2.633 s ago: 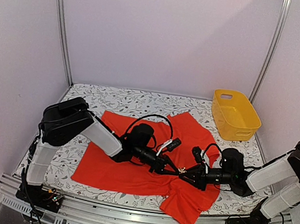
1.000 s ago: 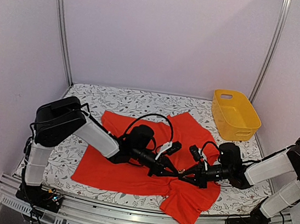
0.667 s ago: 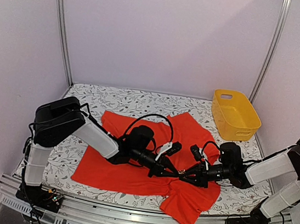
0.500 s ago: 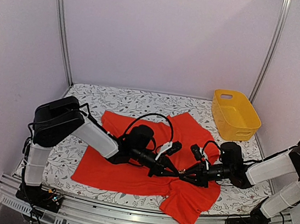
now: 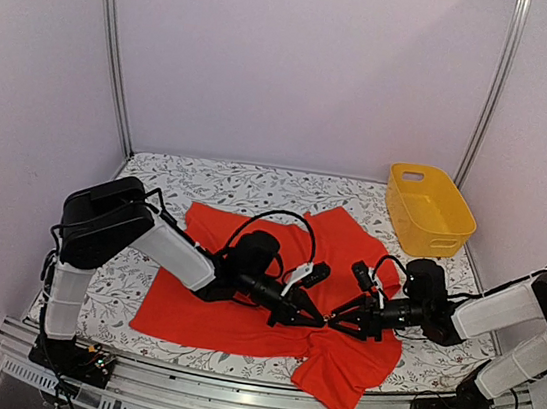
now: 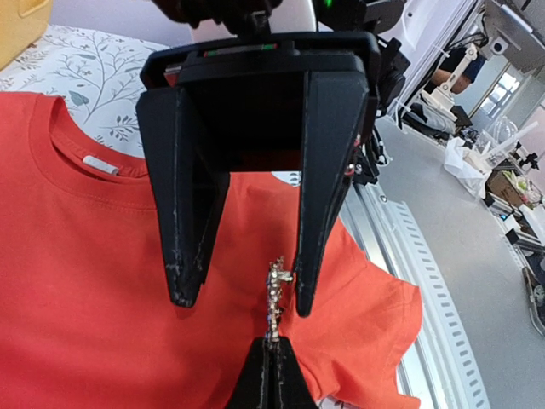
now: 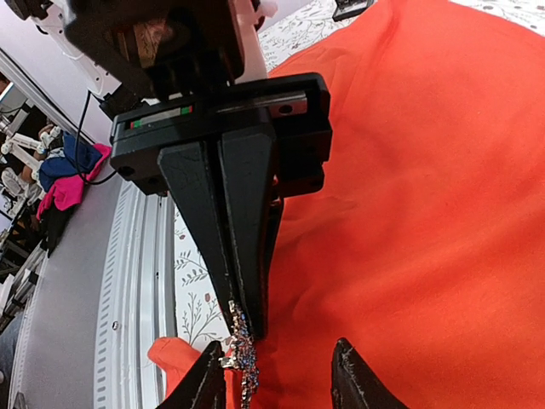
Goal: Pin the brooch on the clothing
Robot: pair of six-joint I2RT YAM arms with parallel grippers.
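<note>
Above the clothing (image 5: 241, 301) spread on the tabletop, the left gripper, jaws pinching the brooch (image 6: 274, 294), meets the right gripper, jaws spread around it; a loose handover could drop it.

A: What covers the table (image 5: 206, 181)?
B: A leaf-patterned cloth. The red-orange T-shirt (image 5: 229, 310) lies spread across its middle, one part hanging off the near edge.
A: And far right?
B: A yellow basket (image 5: 429, 210).
</note>
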